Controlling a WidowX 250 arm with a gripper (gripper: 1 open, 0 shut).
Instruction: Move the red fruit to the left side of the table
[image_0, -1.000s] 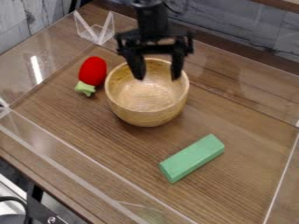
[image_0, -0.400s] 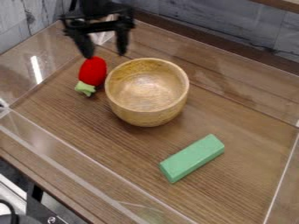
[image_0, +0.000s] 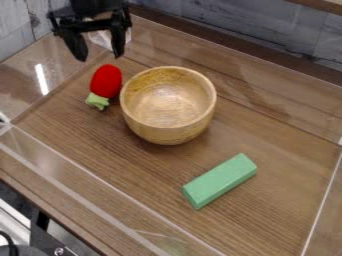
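The red fruit (image_0: 104, 82), a small matte strawberry with a green stem end pointing toward the camera, lies on the dark wood-grain table (image_0: 120, 170) just left of the wooden bowl. My gripper (image_0: 91, 45) hangs above and slightly behind the fruit, pointing down. Its black fingers (image_0: 75, 44) are spread wide with nothing between them. It does not touch the fruit.
A round wooden bowl (image_0: 168, 103) stands at the middle of the table, right beside the fruit. A green rectangular block (image_0: 221, 180) lies toward the front right. Low clear acrylic walls (image_0: 40, 60) border the tabletop on all sides.
The open gripper has travelled left across the picture, from above the bowl to a spot over and behind the red fruit. Fruit, bowl and block have stayed put.
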